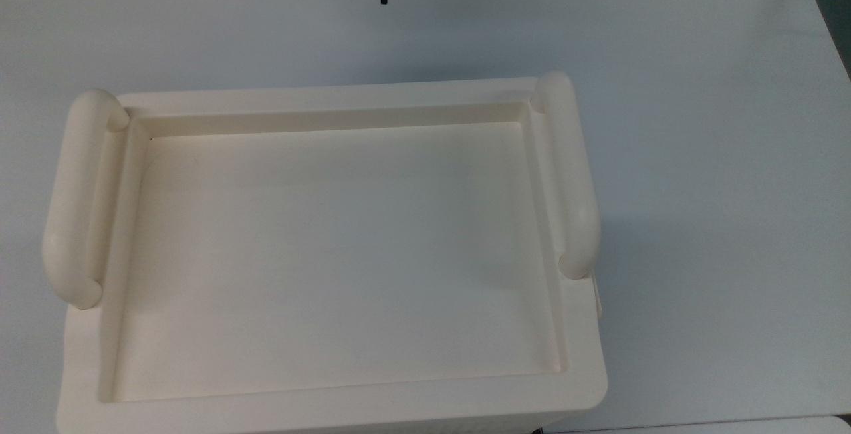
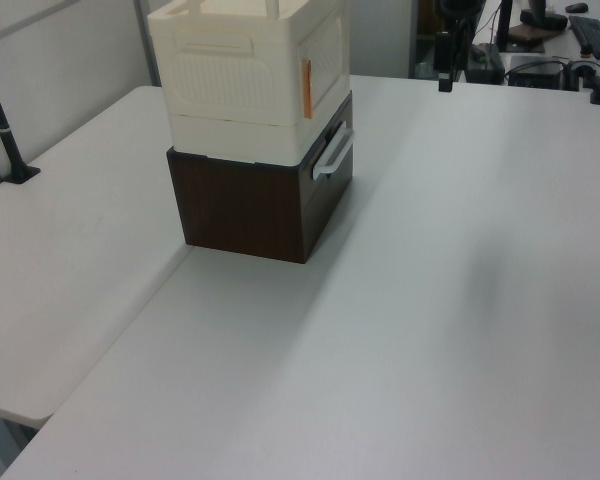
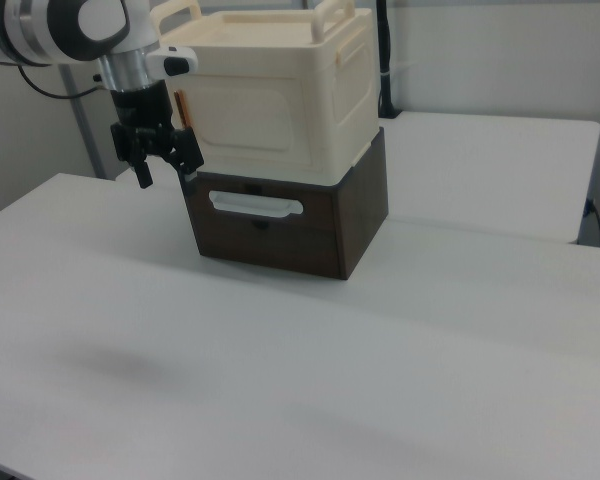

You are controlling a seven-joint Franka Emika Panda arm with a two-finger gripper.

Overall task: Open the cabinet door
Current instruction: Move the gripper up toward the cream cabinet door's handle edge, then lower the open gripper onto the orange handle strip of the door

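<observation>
The cabinet (image 3: 280, 95) is sitting on top of a dark brown drawer box (image 3: 290, 225), and the pair is standing on a white table (image 3: 310, 370). In the top view the cabinet's recessed tray top (image 1: 339, 254) is lying bare, with a rounded tubular handle (image 1: 73, 195) running along the top view's left side and another handle (image 1: 568, 175) along the top view's right side. In the right view the cabinet door (image 3: 248, 118) is facing the camera as a flat cream panel with a raised rim, and it is looking closed, flush with the cabinet's front, though the seam is hard to judge there. A small orange mark (image 2: 306, 75) is showing on the door's edge in the left view. Below it, the drawer box is carrying a pale bar handle (image 3: 255, 206) across its front, and the drawer is appearing shut. The gripper (image 3: 162, 165) is hanging in the air at the right view's left of the cabinet, near the door's lower corner but apart from it, its two black fingers (image 3: 143, 170) spread and grasping nothing. In the top view the same fingers are poking in at the far table edge, well apart from each other.
</observation>
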